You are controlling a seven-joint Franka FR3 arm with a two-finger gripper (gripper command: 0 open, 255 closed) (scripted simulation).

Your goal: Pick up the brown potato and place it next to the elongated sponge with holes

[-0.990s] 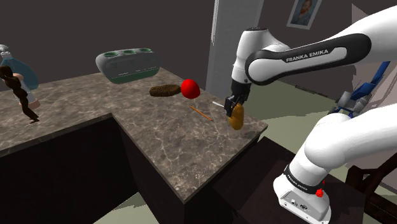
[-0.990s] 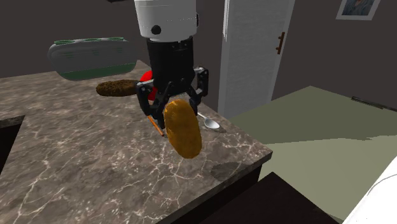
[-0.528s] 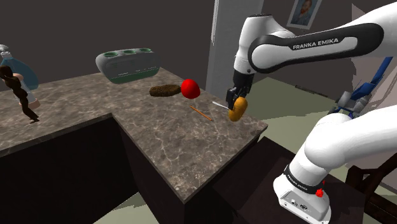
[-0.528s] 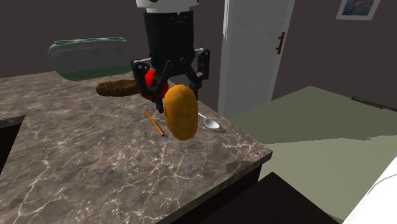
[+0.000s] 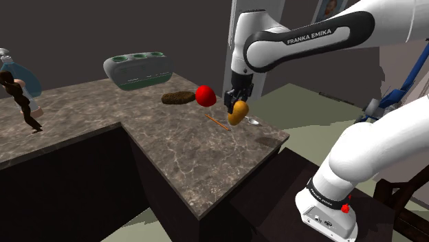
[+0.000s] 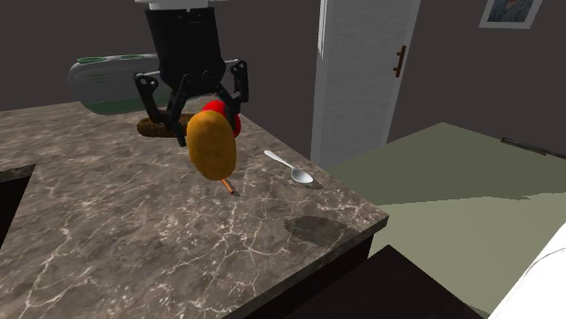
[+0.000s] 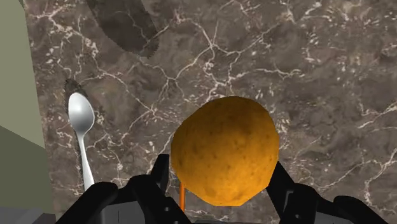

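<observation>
the marble-patterned tabletop carries everything, and the white arm reaches over its corner. at the far edge sits a long grey-green block with round holes in its top, which i take for the sponge the task means. the orange-brown potato hangs in the air, clear of the tabletop. the black pincer grips its upper end, with the fingers pressing on it from both sides in the wrist view. the potato is well apart from the block. it is nearer to the dark brown lump and the red ball, which lie between the two. a spoon lies close by toward the tabletop's edge, and a thin orange stick lies almost under the potato. the pick-up looks done. what is left, as i judge it, is to carry the potato past the ball and the lump to the block, lower it beside the block and let go.
</observation>
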